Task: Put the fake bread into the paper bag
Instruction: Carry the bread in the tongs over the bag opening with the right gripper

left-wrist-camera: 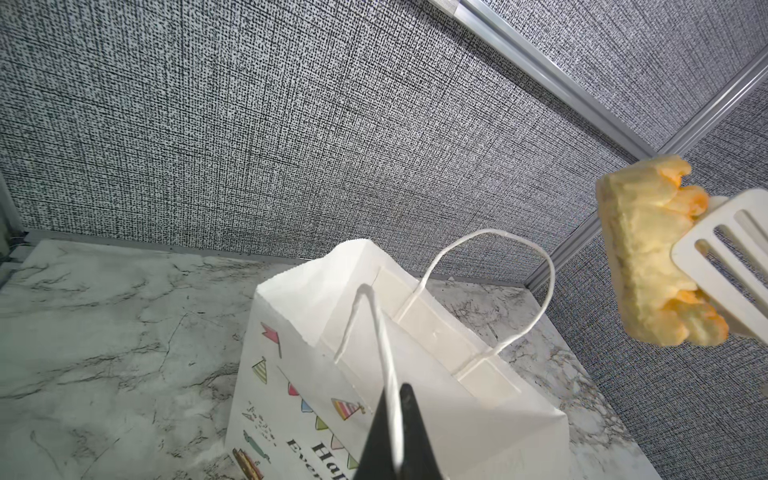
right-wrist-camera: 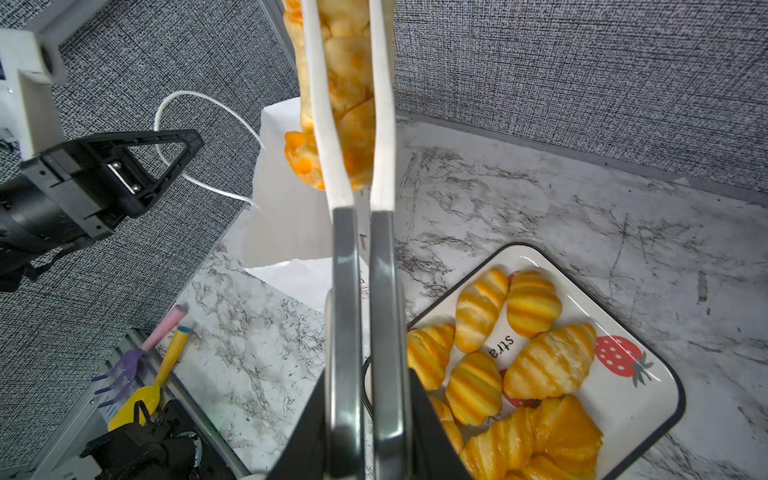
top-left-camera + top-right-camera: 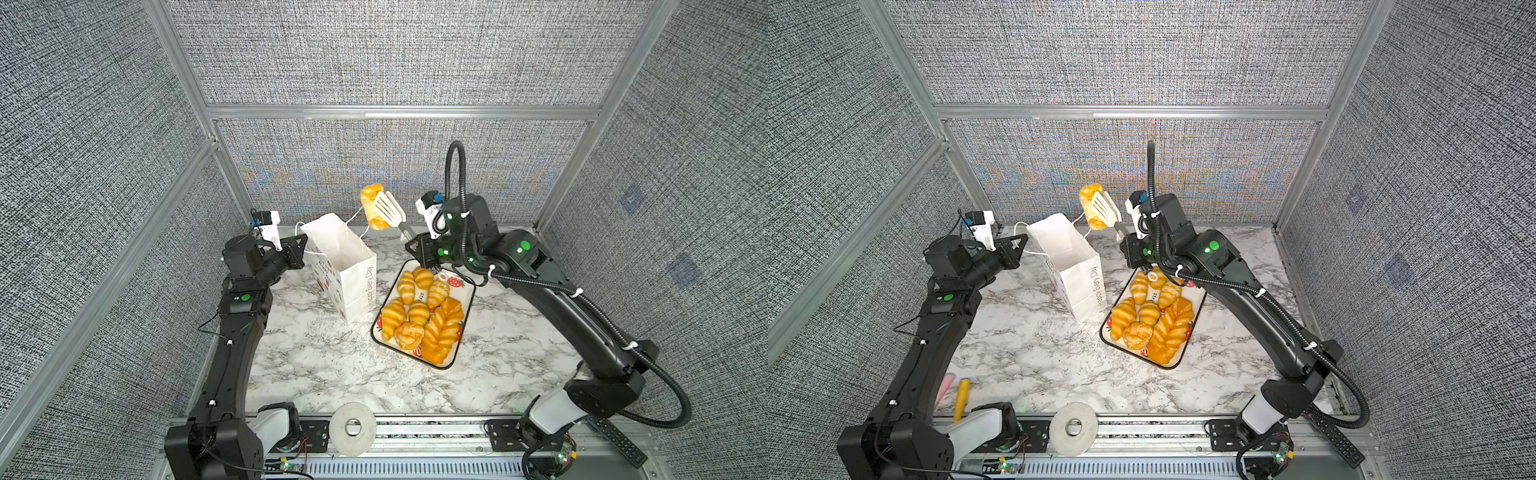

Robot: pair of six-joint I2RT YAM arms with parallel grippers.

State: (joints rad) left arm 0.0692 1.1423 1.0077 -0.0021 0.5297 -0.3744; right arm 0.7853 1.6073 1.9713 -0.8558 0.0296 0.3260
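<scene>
One loaf point(image 3: 372, 206) hung in tongs point(image 3: 390, 210) clamped by the right gripper point(image 3: 413, 246) at the bag's point(image 3: 345, 266) two o'clock, the left gripper point(image 3: 300, 245) pinching its handle point(image 1: 386, 361); the other bread point(image 3: 419, 311) lay unbagged on the tray point(image 3: 467, 309).

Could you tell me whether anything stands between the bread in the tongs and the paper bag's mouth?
Only the bag's far cord handle, arching up on the side nearest the held loaf. Otherwise the paper bag gapes open, its near handle in the left pincer.
</scene>
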